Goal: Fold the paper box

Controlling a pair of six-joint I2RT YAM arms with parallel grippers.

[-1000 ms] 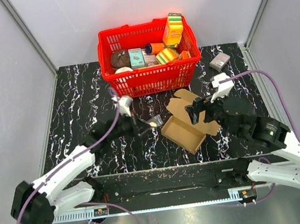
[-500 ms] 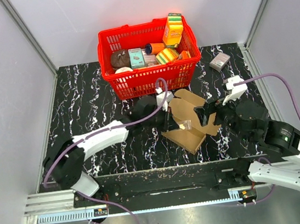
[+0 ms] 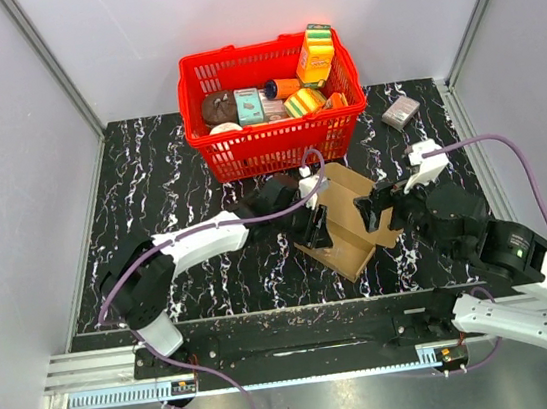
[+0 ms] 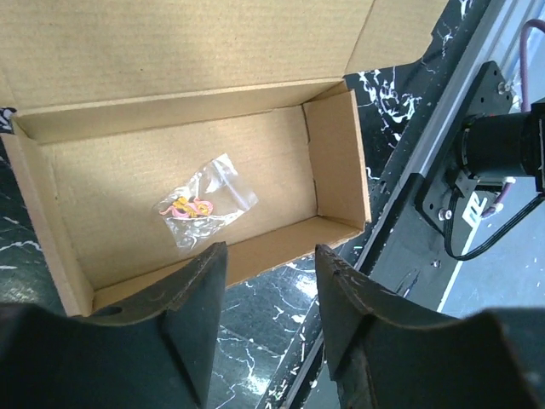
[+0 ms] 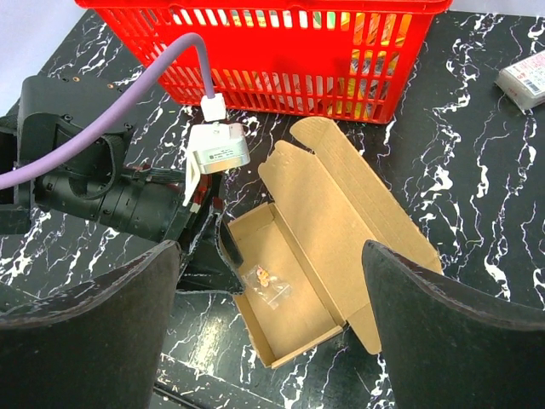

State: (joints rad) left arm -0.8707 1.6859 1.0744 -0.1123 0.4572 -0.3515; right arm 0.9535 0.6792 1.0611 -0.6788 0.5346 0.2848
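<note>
The paper box (image 3: 350, 190) lies open on the black marble table, a brown kraft tray with its lid flap spread out flat behind it. A small clear plastic bag (image 4: 204, 209) with a pink and orange item rests on the tray floor (image 4: 111, 183). My left gripper (image 4: 271, 251) hovers over the tray's near wall, open, with nothing between its fingers. From the right wrist it shows at the tray's left end (image 5: 211, 251), beside the bag (image 5: 266, 279). My right gripper (image 5: 271, 247) hangs open, well above the box (image 5: 341, 204), holding nothing.
A red basket (image 3: 276, 146) full of colourful packages stands just behind the box. A small grey-pink box (image 3: 402, 112) lies at the back right. The metal rail of the arm bases (image 4: 426, 170) runs close to the tray's near side.
My left arm swung right, carrying the small bag over the box. Its gripper then opened, and the bag now lies in the tray. The right gripper moved slightly and stayed open.
</note>
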